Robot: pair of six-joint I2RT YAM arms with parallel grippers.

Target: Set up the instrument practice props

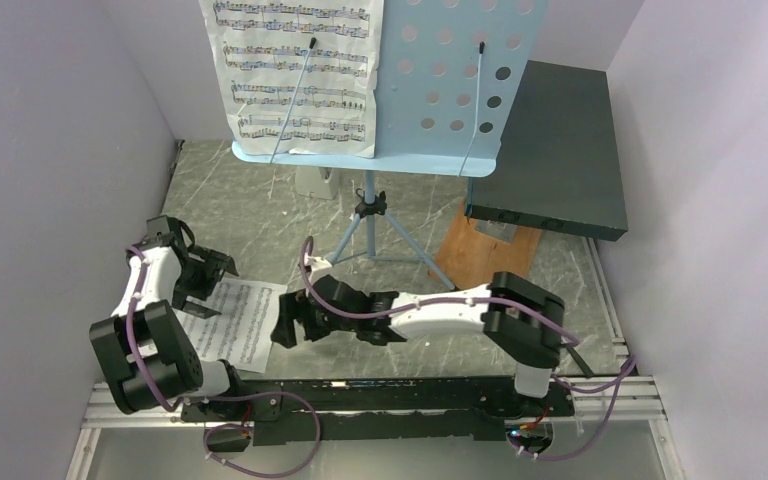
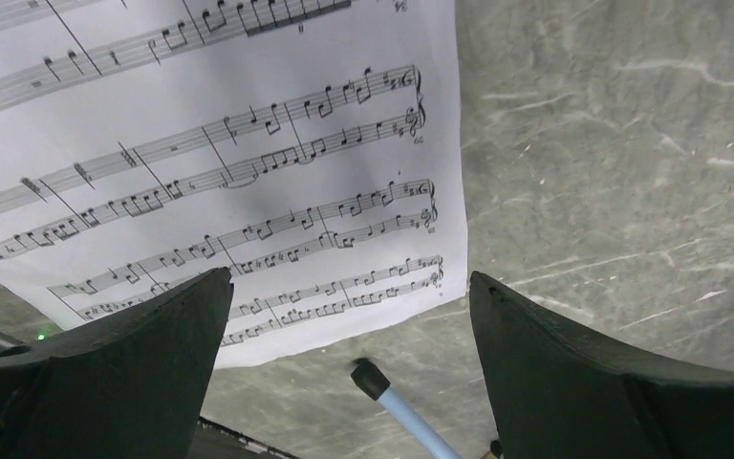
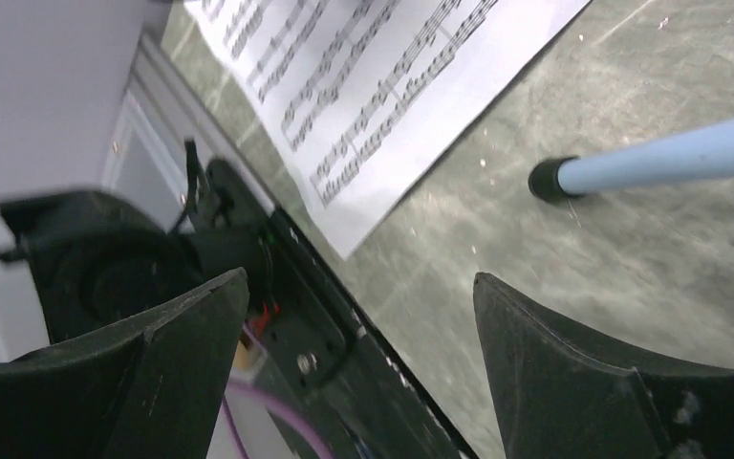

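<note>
The light blue perforated music stand (image 1: pixel 460 90) rises on tripod legs at the back centre, with one sheet-music page (image 1: pixel 295 75) resting on its left half. A second page (image 1: pixel 230 325) lies flat on the table at the near left. My left gripper (image 1: pixel 215 287) hovers open over that page's far edge; its wrist view shows the page (image 2: pixel 201 143) and a leg tip (image 2: pixel 373 380) below the left gripper (image 2: pixel 349 287). My right gripper (image 1: pixel 282 322) is open beside the page's right edge, holding nothing. A pale metronome (image 1: pixel 316 181) peeks out under the stand's shelf, mostly hidden.
A big dark box (image 1: pixel 555 150) sits on a wooden board (image 1: pixel 485 250) at the back right. Grey walls close in on both sides. The black base rail (image 3: pixel 344 325) runs just under my right gripper (image 3: pixel 358 287), near the flat page (image 3: pixel 392 86) and a stand leg (image 3: pixel 659 158).
</note>
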